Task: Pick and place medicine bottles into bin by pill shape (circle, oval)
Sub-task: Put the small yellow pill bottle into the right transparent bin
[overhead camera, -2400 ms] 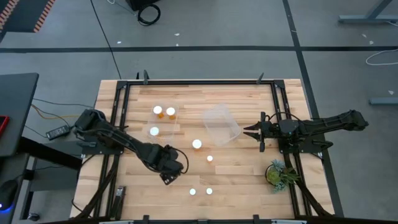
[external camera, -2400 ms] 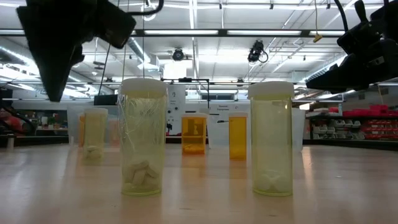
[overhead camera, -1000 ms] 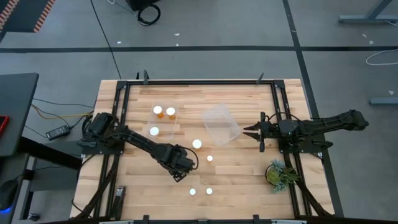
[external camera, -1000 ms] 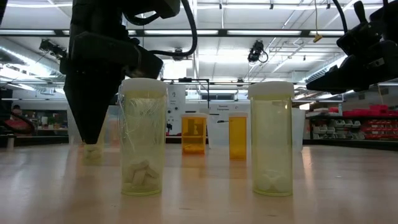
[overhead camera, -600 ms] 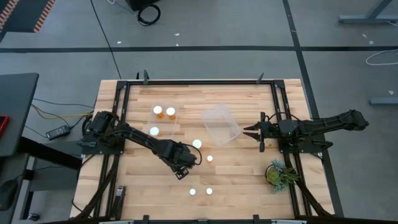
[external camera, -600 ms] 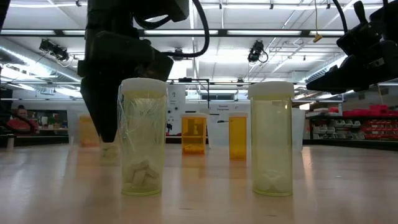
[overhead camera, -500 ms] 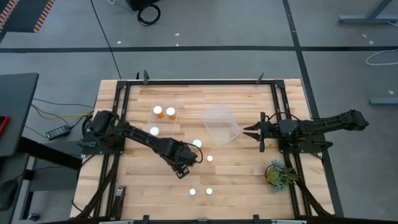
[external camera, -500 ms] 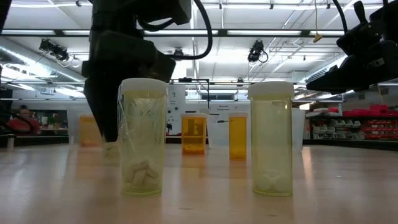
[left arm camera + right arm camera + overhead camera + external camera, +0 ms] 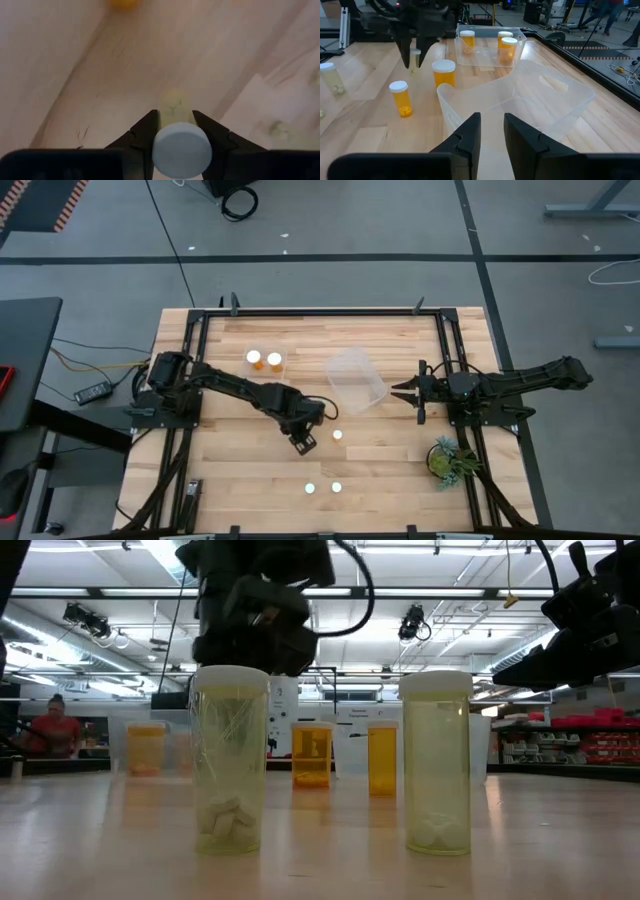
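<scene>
Left gripper [image 9: 305, 442] has swung from worktop's 7 o'clock to centre; fingers now clamp a white-capped pale translucent bottle [image 9: 181, 149]. Right gripper [image 9: 491, 131] waits, fingers slightly parted. Clear plastic bin [image 9: 356, 379] empty; sorting under way.

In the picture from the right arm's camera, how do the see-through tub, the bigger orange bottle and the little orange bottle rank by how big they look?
1. The see-through tub, by far the largest.
2. The bigger orange bottle.
3. The little orange bottle.

The little bottle stands nearer than the bigger one yet looks slimmer, so their order seems sound; the tub is nearer the camera but clearly bigger anyway.

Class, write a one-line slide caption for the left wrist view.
Left gripper closed around a white-capped medicine bottle above the wooden table.
</scene>
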Robot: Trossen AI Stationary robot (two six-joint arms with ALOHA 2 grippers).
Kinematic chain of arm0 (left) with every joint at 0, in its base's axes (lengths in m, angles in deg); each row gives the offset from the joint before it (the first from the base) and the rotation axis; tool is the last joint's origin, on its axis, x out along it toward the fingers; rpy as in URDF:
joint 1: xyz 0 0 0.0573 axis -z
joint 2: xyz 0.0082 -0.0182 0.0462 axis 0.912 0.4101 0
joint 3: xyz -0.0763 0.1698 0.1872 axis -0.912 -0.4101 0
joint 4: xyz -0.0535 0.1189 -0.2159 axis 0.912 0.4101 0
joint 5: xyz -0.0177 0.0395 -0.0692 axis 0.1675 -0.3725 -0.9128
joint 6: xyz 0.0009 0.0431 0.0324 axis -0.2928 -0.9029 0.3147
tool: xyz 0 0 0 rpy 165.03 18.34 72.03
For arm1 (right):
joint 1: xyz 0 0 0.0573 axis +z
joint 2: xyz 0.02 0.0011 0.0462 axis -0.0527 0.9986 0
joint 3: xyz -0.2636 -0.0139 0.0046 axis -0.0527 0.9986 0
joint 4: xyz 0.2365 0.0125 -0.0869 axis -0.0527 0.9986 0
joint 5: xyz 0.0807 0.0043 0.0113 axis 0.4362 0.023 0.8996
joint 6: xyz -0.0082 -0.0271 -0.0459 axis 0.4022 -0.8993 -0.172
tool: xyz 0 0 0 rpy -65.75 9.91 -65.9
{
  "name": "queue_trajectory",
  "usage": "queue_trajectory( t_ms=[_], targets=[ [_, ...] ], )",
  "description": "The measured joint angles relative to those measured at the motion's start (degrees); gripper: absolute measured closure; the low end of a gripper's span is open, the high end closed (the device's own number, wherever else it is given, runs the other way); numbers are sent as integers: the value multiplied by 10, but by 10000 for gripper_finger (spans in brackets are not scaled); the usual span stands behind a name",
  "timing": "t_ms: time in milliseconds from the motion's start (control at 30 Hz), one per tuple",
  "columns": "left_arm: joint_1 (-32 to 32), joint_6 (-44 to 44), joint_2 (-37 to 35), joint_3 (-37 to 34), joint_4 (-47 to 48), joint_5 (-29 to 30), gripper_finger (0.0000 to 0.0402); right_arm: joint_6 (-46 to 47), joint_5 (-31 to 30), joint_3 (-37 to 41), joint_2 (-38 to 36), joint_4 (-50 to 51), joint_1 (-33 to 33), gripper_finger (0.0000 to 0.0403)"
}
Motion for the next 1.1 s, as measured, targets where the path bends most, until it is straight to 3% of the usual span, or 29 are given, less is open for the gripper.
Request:
queue_trajectory(
  t_ms=[600, 1100],
  targets=[
    [-66, -134, 0, 187, 19, 14, 290, 0, 0, 0, 0, 0, 0, 311],
    [-113, -235, 0, 232, -21, 78, 288, 0, 0, 0, 0, 0, 0, 311]
  ],
)
